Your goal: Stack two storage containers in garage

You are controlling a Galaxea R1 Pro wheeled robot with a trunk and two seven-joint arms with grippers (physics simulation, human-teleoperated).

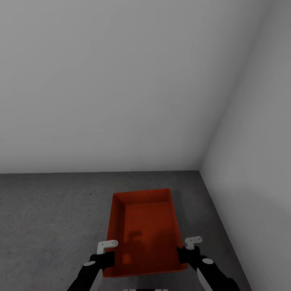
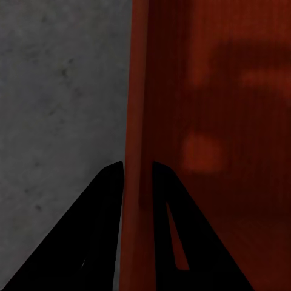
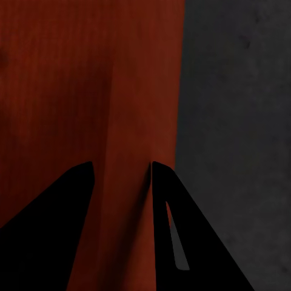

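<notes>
Pincers astride container walls

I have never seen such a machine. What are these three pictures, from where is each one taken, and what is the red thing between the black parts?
These are simulator renders of a wheeled robot with two arms. The large picture comes from a camera on its head, looking down at a grey concrete floor in a corner of white walls. The red thing is an open storage container, empty inside. The left gripper pinches its left wall and the right gripper its right wall. The two small pictures come from cameras on the wrists: each shows black fingers straddling a thin red wall. Whether the container touches the floor, I cannot tell.
</notes>
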